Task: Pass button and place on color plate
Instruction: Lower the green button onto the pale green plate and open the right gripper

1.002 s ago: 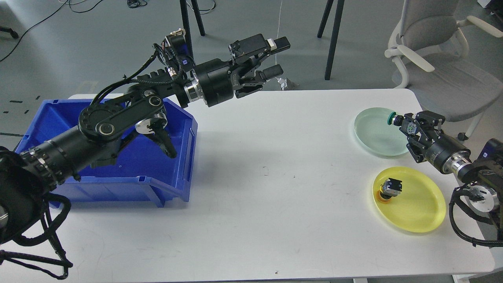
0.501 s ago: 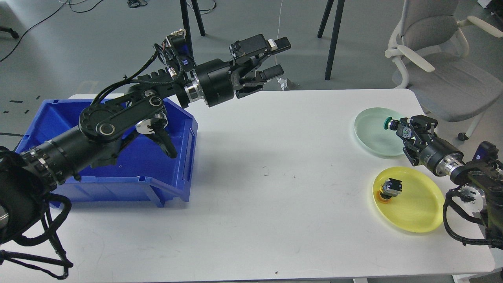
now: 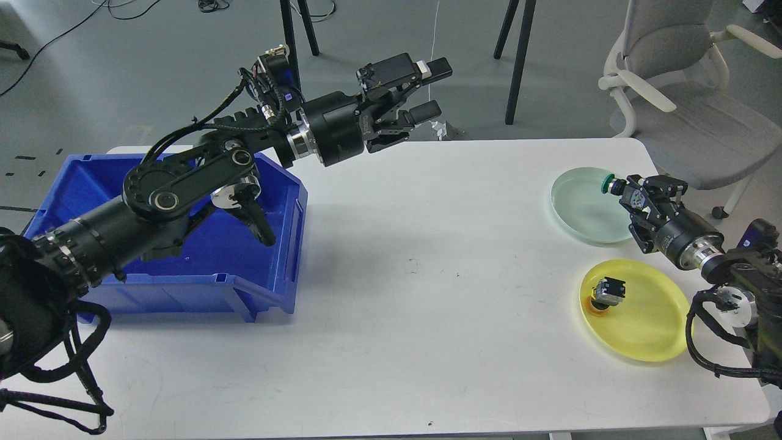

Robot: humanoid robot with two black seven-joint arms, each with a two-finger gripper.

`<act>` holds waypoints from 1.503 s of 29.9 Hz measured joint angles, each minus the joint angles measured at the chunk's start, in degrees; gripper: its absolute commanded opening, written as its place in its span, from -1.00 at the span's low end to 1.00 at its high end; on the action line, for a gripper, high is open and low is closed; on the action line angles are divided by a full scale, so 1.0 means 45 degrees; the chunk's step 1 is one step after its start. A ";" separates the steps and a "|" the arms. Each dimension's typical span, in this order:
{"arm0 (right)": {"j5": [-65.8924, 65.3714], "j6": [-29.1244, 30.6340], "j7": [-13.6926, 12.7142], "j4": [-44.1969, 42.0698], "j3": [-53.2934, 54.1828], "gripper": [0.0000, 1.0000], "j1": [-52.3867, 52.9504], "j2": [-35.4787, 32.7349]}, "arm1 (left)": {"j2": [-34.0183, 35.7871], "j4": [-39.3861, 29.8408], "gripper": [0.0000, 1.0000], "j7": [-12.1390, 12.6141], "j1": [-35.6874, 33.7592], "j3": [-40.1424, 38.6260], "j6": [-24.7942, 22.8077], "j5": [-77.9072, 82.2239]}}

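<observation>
My right gripper (image 3: 628,194) is shut on a green-capped button (image 3: 608,183) and holds it over the right rim of the pale green plate (image 3: 577,208). A second button (image 3: 606,293), with an orange-yellow cap and a black and silver body, lies on the left part of the yellow plate (image 3: 647,324). My left gripper (image 3: 427,91) is open and empty. It hangs high above the table's far edge, beyond the blue bin (image 3: 183,281).
The blue bin stands at the table's left, with my left arm reaching over it. A grey office chair (image 3: 684,91) stands behind the far right corner. Stand legs (image 3: 519,61) rise behind the table. The white table (image 3: 427,305) fills the middle.
My right gripper dipped left and down over the green plate with the green button, then came back up a little. The left arm has not moved.
</observation>
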 measured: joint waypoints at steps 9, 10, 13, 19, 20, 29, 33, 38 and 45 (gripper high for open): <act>0.0007 -0.0001 0.0000 0.0000 0.0035 0.20 -0.0047 0.0000 | 0.0000 0.0003 0.76 0.0000 0.0000 0.0000 0.0000 -0.0019; 0.0007 0.0000 0.0000 -0.0001 0.0037 0.20 -0.0053 0.0000 | 0.0000 0.0003 0.76 0.0000 0.0000 0.0000 0.0000 -0.0020; 0.0007 0.0000 0.0000 -0.0003 0.0041 0.20 -0.0068 0.0000 | 0.0000 0.0003 0.76 0.0000 0.0000 0.0000 0.0000 -0.0021; 0.0007 0.0000 0.0000 -0.0003 0.0055 0.20 -0.0111 0.0000 | 0.0000 -0.0001 0.76 0.0000 0.0000 0.0000 0.0000 -0.0021; 0.0007 0.0000 0.0000 -0.0002 0.0060 0.20 -0.0123 0.0001 | 0.0000 -0.0001 0.76 0.0000 0.0000 0.0000 0.0000 -0.0021; 0.0272 -0.0001 0.0000 0.0001 0.0096 0.20 -0.0171 0.0000 | 0.0000 -0.0001 0.76 0.0000 0.0000 0.0000 0.0000 -0.0021; 0.0391 -0.0001 0.0000 0.0001 0.0082 0.20 -0.0174 0.0000 | 0.0000 -0.0001 0.76 0.0000 0.0000 0.0000 0.0000 -0.0021; 0.0468 0.0000 0.0000 -0.0010 0.0079 0.20 -0.0187 0.0001 | -0.0007 -0.0001 0.76 0.0000 0.0012 0.0000 0.0000 -0.0021; 0.0510 -0.0001 0.0000 -0.0020 0.0079 0.32 -0.0195 0.0007 | -0.0001 -0.0001 0.76 0.0000 0.0019 0.0000 0.0000 -0.0021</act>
